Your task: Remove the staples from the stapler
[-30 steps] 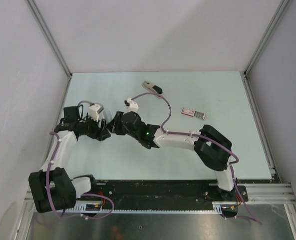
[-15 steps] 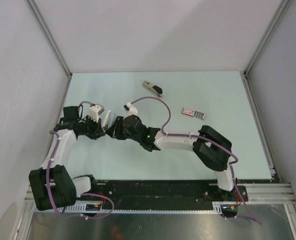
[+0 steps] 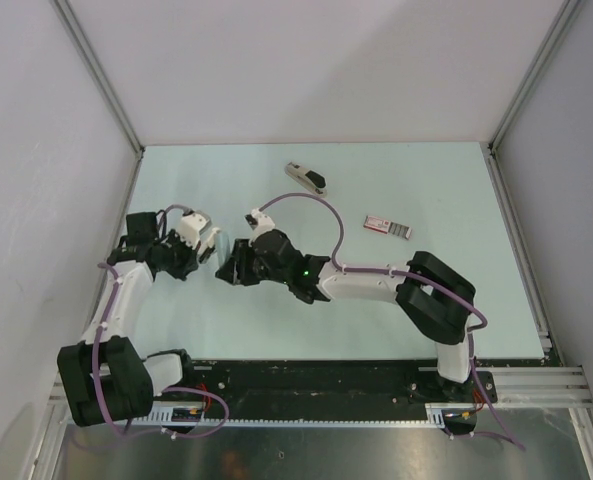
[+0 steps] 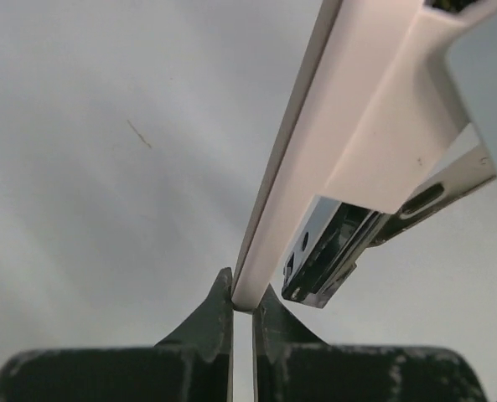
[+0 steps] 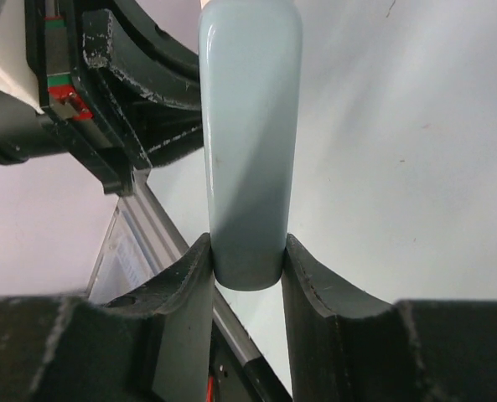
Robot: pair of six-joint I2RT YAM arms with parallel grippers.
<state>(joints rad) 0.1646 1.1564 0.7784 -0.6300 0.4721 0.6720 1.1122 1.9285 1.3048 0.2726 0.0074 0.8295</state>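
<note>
— Progress?
— Little, I judge. Stapler [image 3: 306, 177] is held open between my grippers. My left gripper [image 4: 242, 293] pinches its cream strip [image 4: 332, 151]; right gripper [image 5: 246, 251] clamps its blue part [image 5: 250, 126]. I can't spot staples; unloading remains.

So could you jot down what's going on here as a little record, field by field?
left end effector: shut on the stapler's thin cream strip, with a shiny metal part beside it
right end effector: shut on the stapler's pale blue rounded part
stapler: held open above the table, both arms gripping it
pink-and-white box: flat on the table, to the right of the stapler
staples: none can be made out
</note>
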